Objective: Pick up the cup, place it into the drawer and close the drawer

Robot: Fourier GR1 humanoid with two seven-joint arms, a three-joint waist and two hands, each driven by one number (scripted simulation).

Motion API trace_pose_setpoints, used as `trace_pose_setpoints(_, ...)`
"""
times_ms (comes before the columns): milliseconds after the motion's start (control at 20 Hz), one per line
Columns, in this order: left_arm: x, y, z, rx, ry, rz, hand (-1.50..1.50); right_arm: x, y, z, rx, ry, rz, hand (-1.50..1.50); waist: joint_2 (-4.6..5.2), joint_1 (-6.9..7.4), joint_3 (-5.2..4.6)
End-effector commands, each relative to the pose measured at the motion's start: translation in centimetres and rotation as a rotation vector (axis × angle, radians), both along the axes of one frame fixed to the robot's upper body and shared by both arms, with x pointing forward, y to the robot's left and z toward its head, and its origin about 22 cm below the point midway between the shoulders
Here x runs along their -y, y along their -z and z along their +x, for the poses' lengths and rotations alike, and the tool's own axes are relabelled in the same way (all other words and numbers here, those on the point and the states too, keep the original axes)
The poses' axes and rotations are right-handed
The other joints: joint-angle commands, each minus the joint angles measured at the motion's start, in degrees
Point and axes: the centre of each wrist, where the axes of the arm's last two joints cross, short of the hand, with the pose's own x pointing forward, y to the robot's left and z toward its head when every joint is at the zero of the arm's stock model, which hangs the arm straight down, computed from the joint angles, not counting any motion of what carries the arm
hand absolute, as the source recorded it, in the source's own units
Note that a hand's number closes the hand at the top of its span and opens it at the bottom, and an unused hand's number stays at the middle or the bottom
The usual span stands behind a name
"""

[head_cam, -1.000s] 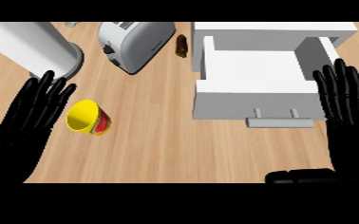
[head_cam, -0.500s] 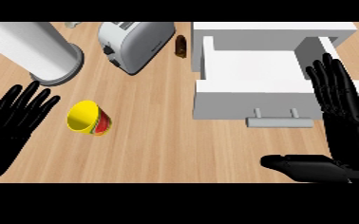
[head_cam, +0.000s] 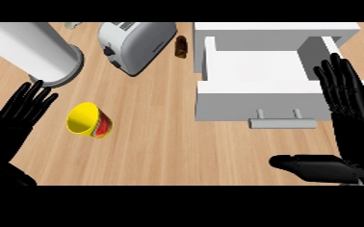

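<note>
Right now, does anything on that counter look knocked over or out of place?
No: the yellow cup stands upright on the wooden counter, its mouth facing up, near the left hand. The white drawer stands open. Nothing looks spilled or damaged.

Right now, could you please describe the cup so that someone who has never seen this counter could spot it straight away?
Start at the big white cylinder at the counter's far left, then look nearer along the wood. The cup stands there, upright, just right of the left hand. It is the only brightly coloured thing: yellow with a red patch on its side, unlike the grey toaster and the white drawer.
</note>
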Motion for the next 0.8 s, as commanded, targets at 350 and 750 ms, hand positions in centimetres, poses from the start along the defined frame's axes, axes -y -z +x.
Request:
trace_pose_setpoints(350, -0.3, 7.7, 2.2, -0.075, -0.084, 0.109, -1.5, -0.5, 1.3, 0.5, 0.019, -0.001, 0.013, -1.5, 0.07, -0.23, -0.02)
trace_pose_setpoints(750, -3.1, 11.4, 0.8, -0.106, -0.146, 0.127, -1.5, -0.4, 1.1, 1.5, -0.004, -0.01, 0.01, -1.5, 0.07, -0.13, -0.02)
